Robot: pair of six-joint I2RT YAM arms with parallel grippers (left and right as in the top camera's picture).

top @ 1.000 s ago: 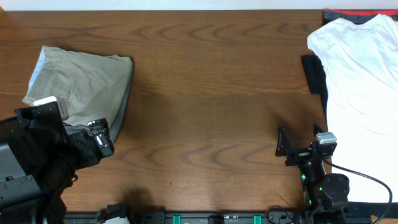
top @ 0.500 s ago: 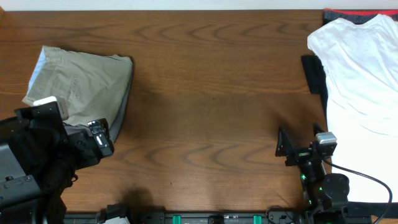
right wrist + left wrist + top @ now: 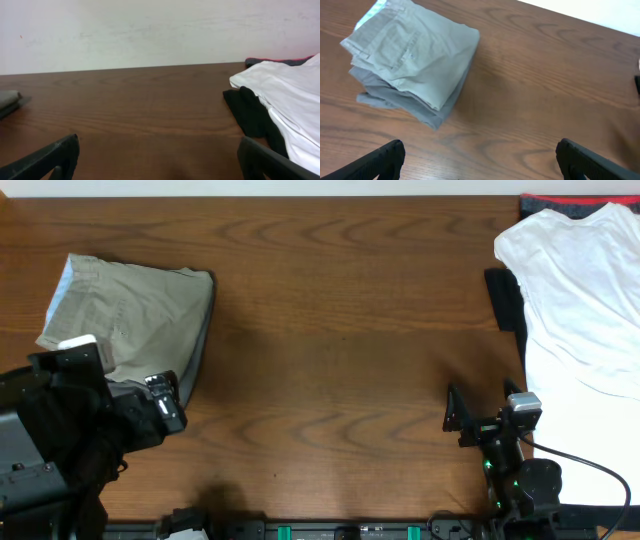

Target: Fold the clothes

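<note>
Dark wood table (image 3: pixel 340 330) fills the overhead view, pale wall behind it in the right wrist view; middle of the table is bare. Biggest cloth in view is a white T-shirt (image 3: pixel 580 310) at the right edge, lying loosely spread, not folded, w/ a strip of red-edged dark fabric (image 3: pixel 565 199) showing at its far end. Next, the trousers (image 3: pixel 130 310): far-left part of the table, already folded into a compact block, waistband and pocket side up, edges fairly square. They sit on top of a grey folded garment (image 3: pixel 427 112), touching it, its edge showing along the near and right sides. Smaller again, a black cloth (image 3: pixel 505 300) lies just beside the T-shirt's left edge, partly tucked under it. Left gripper (image 3: pixel 480 162) is well above the stack, not touching it, fingers spread wide w/ nothing btw. them. Right gripper (image 3: pixel 160 157) is low over the table near the front right, also wide apart and empty, well apart from the trousers. Judgement: the folding of the trousers looks done, i.e. no leg or waistband hangs loose and neither arm has hold of anything. What may be left is at most a tidy-up of the stack; the T-shirt and black cloth are prob. separate items, unfolded as they lie.
</note>
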